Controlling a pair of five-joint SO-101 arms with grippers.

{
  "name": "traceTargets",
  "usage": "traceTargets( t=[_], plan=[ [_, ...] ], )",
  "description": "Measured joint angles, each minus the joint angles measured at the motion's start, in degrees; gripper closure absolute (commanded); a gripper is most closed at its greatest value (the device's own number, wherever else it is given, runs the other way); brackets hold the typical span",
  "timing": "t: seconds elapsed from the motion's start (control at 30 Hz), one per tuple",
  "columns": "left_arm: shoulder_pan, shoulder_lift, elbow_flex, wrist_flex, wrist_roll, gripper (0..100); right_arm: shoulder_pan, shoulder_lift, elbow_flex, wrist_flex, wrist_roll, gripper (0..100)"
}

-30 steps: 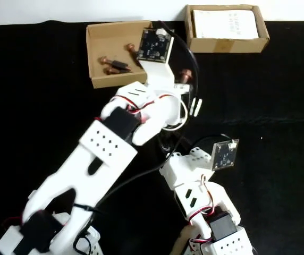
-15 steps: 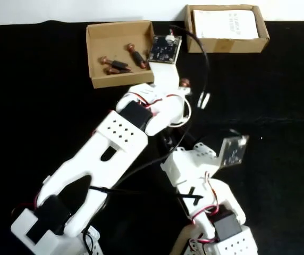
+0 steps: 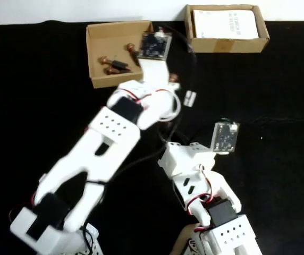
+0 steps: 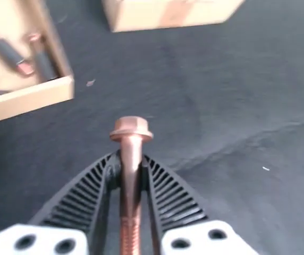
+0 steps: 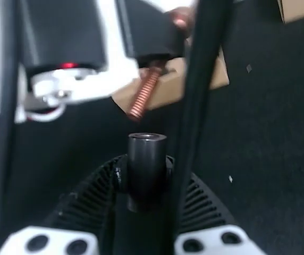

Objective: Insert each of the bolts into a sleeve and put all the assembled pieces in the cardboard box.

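Black cloth covers your desk (image 3: 279, 106), and two open boxes sit along its far edge. Your left pincer (image 4: 131, 159) is closed onto a copper bolt (image 4: 131, 129). It grips the shank just below the flanged hex head, so the head stands clear of the fingertips and the threaded part runs back between the ribbed black fingers. In the high view the bolt (image 3: 173, 78) shows just beside the right wall of the cardboard box (image 3: 96, 79), outside it.

Your right pincer (image 5: 145, 178) is closed around a black sleeve (image 5: 146, 151), a short plain tube whose open mouth points away from the pincer, past the fingertips. From the right wrist you see the bolt's threaded tip (image 5: 141, 101) hanging tilted just in front of that mouth, close to it but apart and not in the bore. A black cable (image 5: 197, 95) crosses in front of one side of the sleeve.

Inside the cardboard box lie several assembled pieces (image 3: 115, 65), copper heads on dark sleeves. The second box (image 3: 226, 43), farther right, holds a white sheet (image 3: 225, 24).
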Motion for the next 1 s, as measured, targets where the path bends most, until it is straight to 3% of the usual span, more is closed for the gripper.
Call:
traceTargets(
  t=[0.27, 0.5, 0.7, 1.0],
  plan=[
    [-11.3, 18.9, -1.7, 5.4, -2.5, 99, 0.3, 7.6, 0.0, 7.9, 0.0, 99.2],
    [-12.0, 34.3, -14.3, 17.7, -2.6, 98, 5.7, 13.5, 0.0, 8.4, 0.0, 99.2],
    [-12.5, 43.5, -30.1, 32.1, -2.7, 83, 7.1, 14.5, 0.0, 8.4, 0.0, 99.2],
    [-13.1, 56.2, -50.8, 46.1, -2.8, 84, 7.1, 14.5, 0.0, 8.4, 0.0, 99.2]
  ],
)
